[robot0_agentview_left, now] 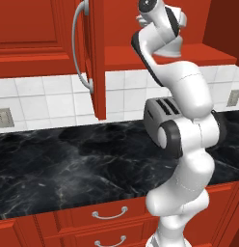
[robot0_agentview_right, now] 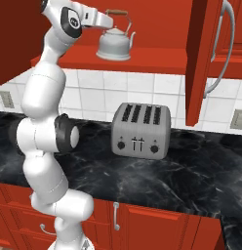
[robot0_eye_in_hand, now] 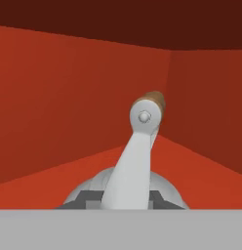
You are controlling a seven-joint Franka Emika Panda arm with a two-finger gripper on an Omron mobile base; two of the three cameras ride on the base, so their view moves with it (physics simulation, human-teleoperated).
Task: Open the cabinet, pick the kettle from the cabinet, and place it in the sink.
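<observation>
The kettle (robot0_agentview_right: pixel 113 45) sat on the floor of the open cabinet (robot0_agentview_right: pixel 142 61), well above the toaster (robot0_agentview_right: pixel 141 130) and a little to the left of it. It was a small, squat thing, silvery white, with a round belly that widened toward its base, a short spout pointing toward the open door (robot0_agentview_right: pixel 201 58), and a little knob on its lid. Over the top arched a thin metal handle with a brown grip along its crown.

The gripper (robot0_agentview_right: pixel 109 22) reached in from the left at the height of that handle, right at the handle's near end. Seen from the hand, the handle's pale metal upright (robot0_eye_in_hand: pixel 134 161) rose straight up the middle, capped by the brown grip (robot0_eye_in_hand: pixel 153 101), with the kettle's rounded top at the bottom and dark finger tips (robot0_eye_in_hand: pixel 89 199) on either side of it. The fingers stood drawn in narrow about the handle's upright, pinching it.

The cabinet door hung swung out above the toaster's right side, its long curved silver pull (robot0_agentview_right: pixel 221 53) facing right.
</observation>
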